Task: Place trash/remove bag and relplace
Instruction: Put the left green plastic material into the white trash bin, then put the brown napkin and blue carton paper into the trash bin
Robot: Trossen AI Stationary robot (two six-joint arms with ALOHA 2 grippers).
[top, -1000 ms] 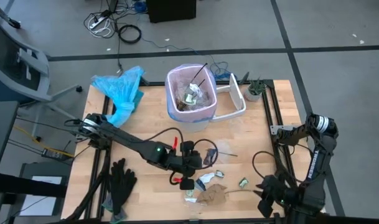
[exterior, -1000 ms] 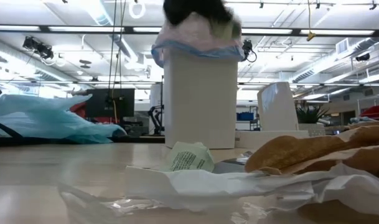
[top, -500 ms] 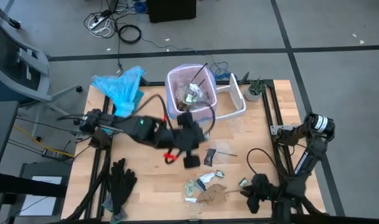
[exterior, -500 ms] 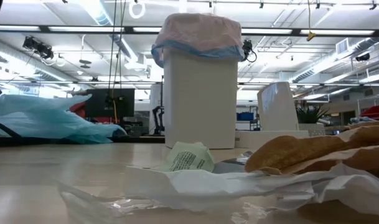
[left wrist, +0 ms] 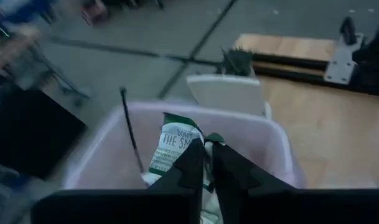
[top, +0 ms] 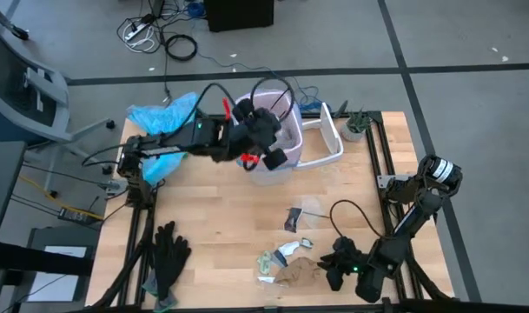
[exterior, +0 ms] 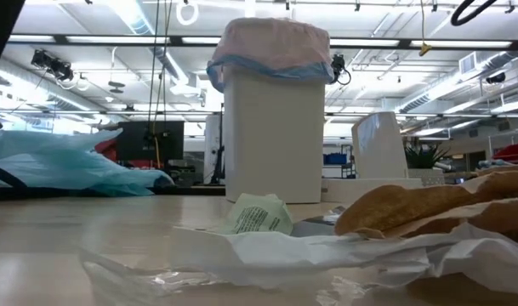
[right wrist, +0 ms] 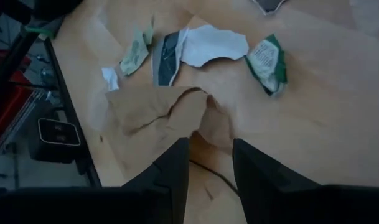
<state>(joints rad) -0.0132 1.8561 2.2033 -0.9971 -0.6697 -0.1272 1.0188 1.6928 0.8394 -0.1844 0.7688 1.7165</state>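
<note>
Since earlier: left gripper (top: 266, 130) swung from mid-worktop to over the lined bin (top: 286, 148), right gripper (right wrist: 205, 163) advanced | Left – clenched on a green-white wrapper (left wrist: 180, 142) | Right – parted over brown paper (right wrist: 158, 109) | Trash: light, limp – pinch an edge; pink bag (exterior: 271, 42) thin, tearable – lift by its rim

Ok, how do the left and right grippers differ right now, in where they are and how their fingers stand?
The left gripper is up over the lined bin at the back of the table, while the right gripper is low near the front edge over the brown paper. The left fingers are nearly closed with a printed wrapper showing at their tips; the right fingers stand partly open, holding nothing. Both point down at trash.
</note>
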